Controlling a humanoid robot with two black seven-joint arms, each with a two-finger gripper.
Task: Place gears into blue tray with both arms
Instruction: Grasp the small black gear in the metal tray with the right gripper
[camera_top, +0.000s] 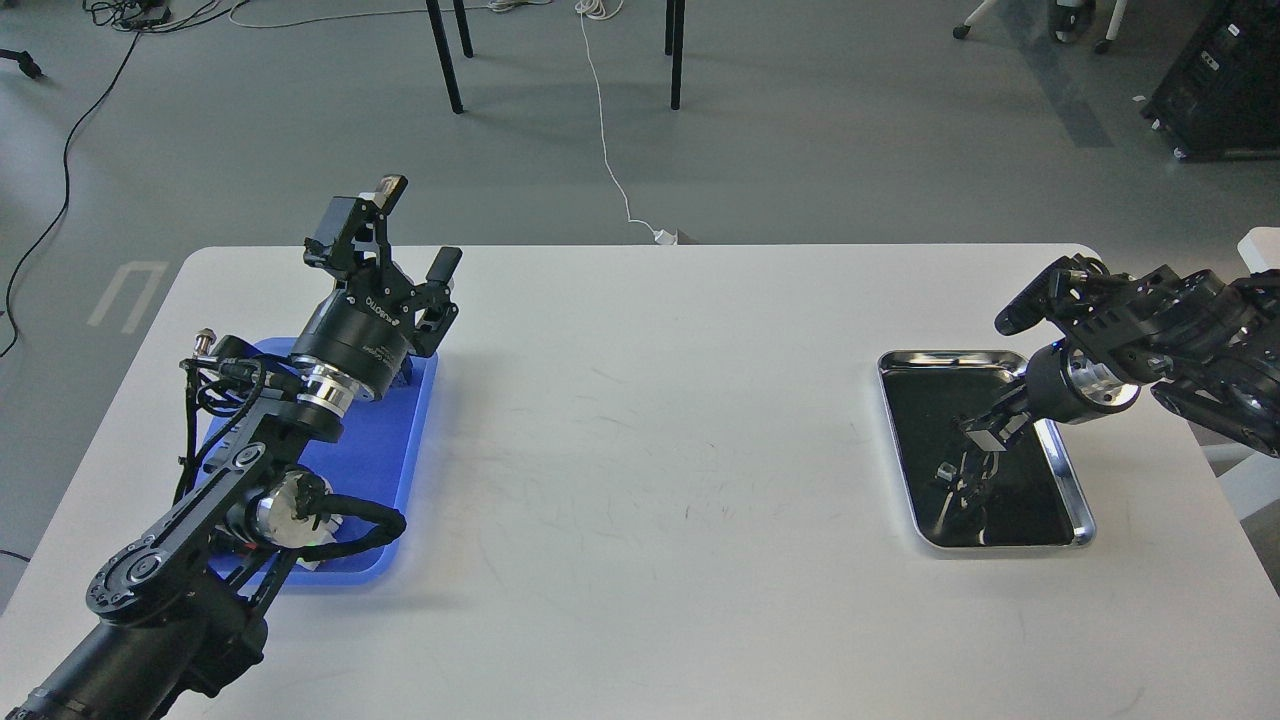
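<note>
**A:** How far along are you, judging by what shows?

**B:** Hard to count. Your blue tray (405, 440) sits at the left of the tabletop (650, 420), and your left arm lies across most of it. The bare blue strip that shows on its right side holds nothing I can make out, and the rest is hidden.

**A:** And the left gripper (412, 232)?

**B:** It hangs above the far end of the blue tray, jaws spread wide and holding nothing. That would fit a drop just made, but you cannot confirm it from here.

**A:** Where are the gears?

**B:** Any left should be in the silver tray (1083, 520) on the right. Small dark bits (948, 470) lie on its black floor, but they are too tiny and too mixed with reflections to call them gears with confidence.

**A:** The right side?

**B:** Your right gripper (990, 432) reaches down into the silver tray, tips near its middle. I cannot tell whether those jaws are apart or closed on something; they look small and dark.

**A:** So what is left?

**B:** At least a pick from the silver tray and a carry across to the blue one, I judge.
</note>
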